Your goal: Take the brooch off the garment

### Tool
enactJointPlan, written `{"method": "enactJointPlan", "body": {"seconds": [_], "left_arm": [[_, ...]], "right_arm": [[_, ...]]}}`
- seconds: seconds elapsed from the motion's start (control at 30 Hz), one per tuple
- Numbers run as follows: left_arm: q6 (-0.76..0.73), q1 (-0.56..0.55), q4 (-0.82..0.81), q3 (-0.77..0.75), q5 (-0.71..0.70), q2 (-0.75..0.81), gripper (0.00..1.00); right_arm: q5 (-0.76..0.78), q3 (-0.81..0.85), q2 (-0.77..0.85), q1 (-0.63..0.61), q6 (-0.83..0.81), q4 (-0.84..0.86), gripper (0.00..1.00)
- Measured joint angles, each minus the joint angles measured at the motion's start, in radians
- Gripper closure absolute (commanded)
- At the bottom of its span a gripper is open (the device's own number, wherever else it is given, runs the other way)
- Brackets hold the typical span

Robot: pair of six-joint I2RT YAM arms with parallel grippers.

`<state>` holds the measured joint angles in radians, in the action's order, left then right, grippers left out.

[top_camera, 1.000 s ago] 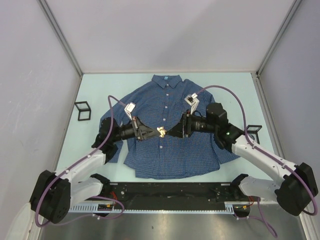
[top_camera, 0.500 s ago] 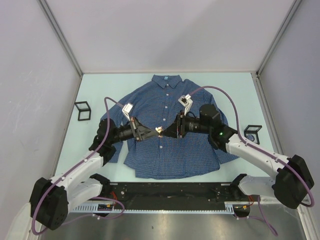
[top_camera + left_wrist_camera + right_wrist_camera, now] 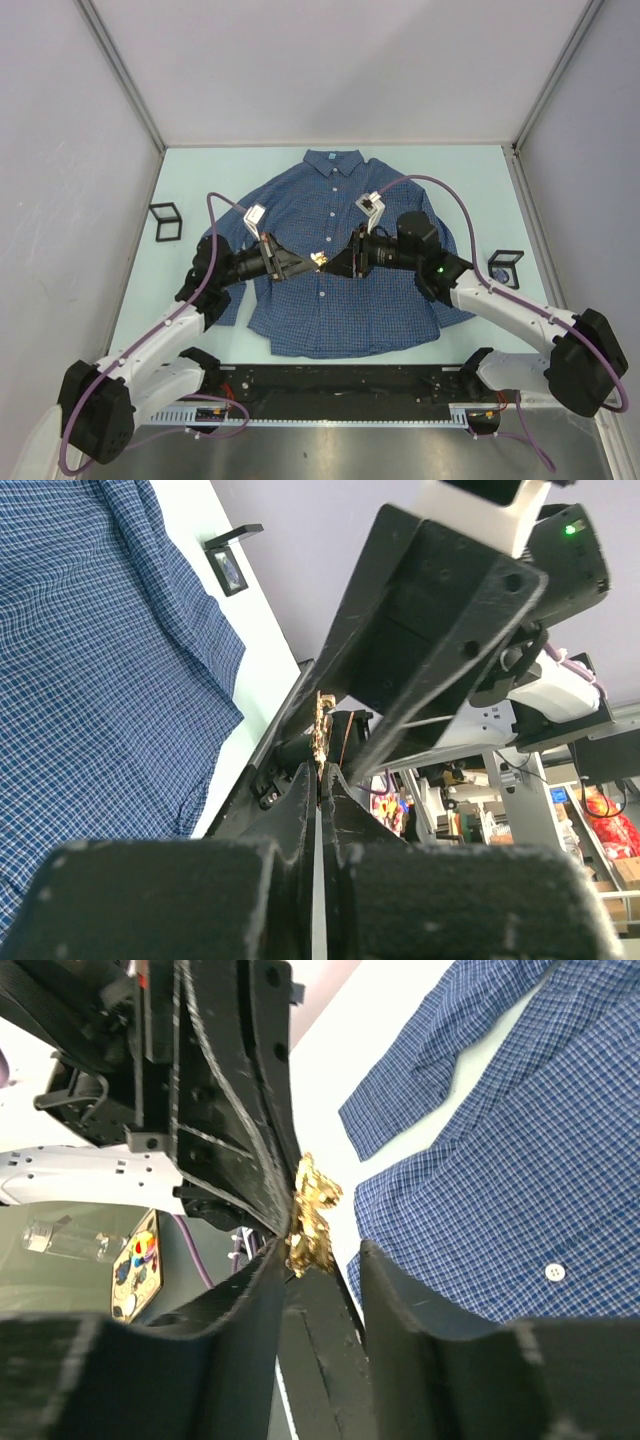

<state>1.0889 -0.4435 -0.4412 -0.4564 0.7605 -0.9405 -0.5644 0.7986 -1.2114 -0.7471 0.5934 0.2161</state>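
The garment (image 3: pixel 340 310), a blue checked shirt, lies flat on the table with its collar at the far side. Above its middle my left gripper (image 3: pixel 312 262) is shut on the brooch (image 3: pixel 320 260), a small gold ornament held clear of the cloth. In the left wrist view the brooch (image 3: pixel 322 730) sticks out past my pinched left gripper (image 3: pixel 322 770). My right gripper (image 3: pixel 320 1255) faces it tip to tip, jaws apart around the brooch (image 3: pixel 312 1215) and the left gripper's fingers (image 3: pixel 240 1110). One right finger is at the brooch; the other stands off.
Two small black frame stands sit on the table, one (image 3: pixel 165 222) left of the shirt and one (image 3: pixel 505 268) right of it. Grey walls close in the left, right and far sides. The shirt's buttoned front lies below the grippers.
The right gripper has moved left up to the left gripper's tip and narrowed its jaws around the brooch. The left gripper has kept its hold and shifted slightly.
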Motion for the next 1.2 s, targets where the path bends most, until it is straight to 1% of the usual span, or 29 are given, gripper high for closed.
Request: {"method": "enactJointPlan", "body": {"seconds": [0.07,0.27,0.5,0.7,0.87,1.2], "left_arm": [[-0.002,0.0,0.004,-0.003,0.0,0.001,1.0],[-0.018,-0.006,0.027,-0.013,-0.001,0.001,1.0],[-0.074,-0.021,0.047,-0.04,-0.011,0.002,1.0],[-0.184,-0.048,0.116,-0.081,-0.055,0.024,1.0],[-0.313,-0.07,0.211,-0.133,-0.086,0.047,1.0],[-0.492,-0.087,0.349,-0.225,-0.055,0.029,1.0]], "right_arm": [[0.0,-0.011,0.003,0.0,0.001,0.0,0.67],[-0.002,-0.016,0.005,0.001,0.01,0.018,0.68],[-0.025,-0.018,0.005,0.011,0.043,0.055,0.78],[-0.061,-0.021,-0.005,0.029,0.09,0.091,0.8],[-0.1,-0.021,-0.016,0.043,0.127,0.13,0.8],[-0.172,-0.021,-0.025,0.068,0.151,0.16,0.79]]}}
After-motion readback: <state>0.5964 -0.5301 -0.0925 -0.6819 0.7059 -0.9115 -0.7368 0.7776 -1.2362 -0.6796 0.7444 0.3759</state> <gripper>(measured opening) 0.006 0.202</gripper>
